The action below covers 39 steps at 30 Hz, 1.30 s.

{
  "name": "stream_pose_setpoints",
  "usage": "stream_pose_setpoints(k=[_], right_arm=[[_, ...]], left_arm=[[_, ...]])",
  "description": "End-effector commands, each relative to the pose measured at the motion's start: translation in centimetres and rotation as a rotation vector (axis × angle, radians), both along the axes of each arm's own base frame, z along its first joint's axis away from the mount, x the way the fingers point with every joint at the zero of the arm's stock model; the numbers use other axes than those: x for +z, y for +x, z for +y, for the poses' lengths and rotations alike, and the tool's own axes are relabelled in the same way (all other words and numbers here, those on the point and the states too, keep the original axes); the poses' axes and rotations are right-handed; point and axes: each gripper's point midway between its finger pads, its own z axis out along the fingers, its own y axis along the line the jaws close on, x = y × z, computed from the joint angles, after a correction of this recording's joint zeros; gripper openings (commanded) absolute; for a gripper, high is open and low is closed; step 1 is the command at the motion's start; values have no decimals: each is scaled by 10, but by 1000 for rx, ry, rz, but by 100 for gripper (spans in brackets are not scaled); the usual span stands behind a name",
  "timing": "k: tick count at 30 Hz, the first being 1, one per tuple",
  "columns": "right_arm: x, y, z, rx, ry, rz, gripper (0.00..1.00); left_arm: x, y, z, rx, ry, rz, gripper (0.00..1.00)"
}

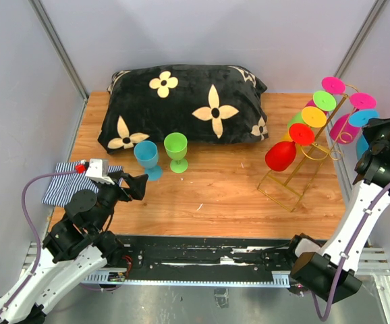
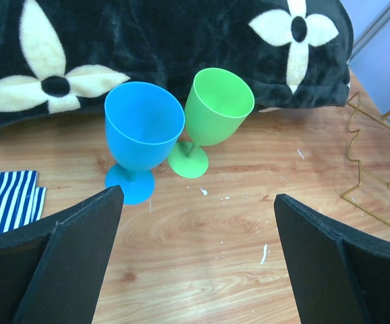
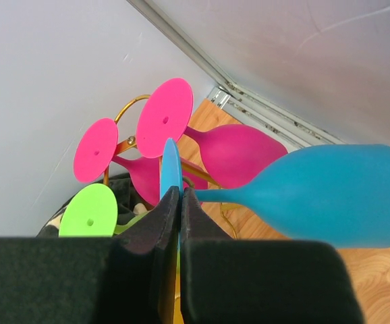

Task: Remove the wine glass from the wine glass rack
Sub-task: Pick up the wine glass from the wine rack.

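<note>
Right tool (image 3: 180, 196) clamped on the foot disc of the blue wine glass (image 3: 330, 196), at the outer end of the wine glass rack (image 1: 276, 198).
Jaws pinch the thin disc edge-on. The stem runs crosswise to the tool, long axis roughly upright, bowl hanging down. Glass is opaque teal and smooth. Foot probably seated in the rails, though the loop is hidden behind the tool. Left tool (image 2: 198, 196) gapes wide, well apart from the rack; right arm nearer.
</note>
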Motion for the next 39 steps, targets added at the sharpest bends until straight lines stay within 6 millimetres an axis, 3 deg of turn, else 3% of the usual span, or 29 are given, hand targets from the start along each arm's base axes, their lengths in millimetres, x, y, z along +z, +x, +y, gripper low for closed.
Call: stream_pose_setpoints(k=[1, 6, 18, 22, 32, 39], right_arm=[[10, -14, -8, -51, -72, 2, 1], [8, -17, 0, -22, -75, 15, 1], [43, -56, 41, 104, -263, 32, 1], [53, -64, 68, 211, -293, 6, 1], [104, -88, 164, 630, -380, -141, 1], [132, -107, 219, 893, -388, -280, 1]], left_arm=[[3, 2, -1, 2, 0, -10, 100], [3, 2, -1, 2, -1, -12, 100], [5, 1, 2, 11, -8, -19, 100], [4, 2, 3, 17, -7, -15, 100], [5, 2, 6, 35, -12, -19, 100], [6, 1, 8, 39, -16, -24, 100]])
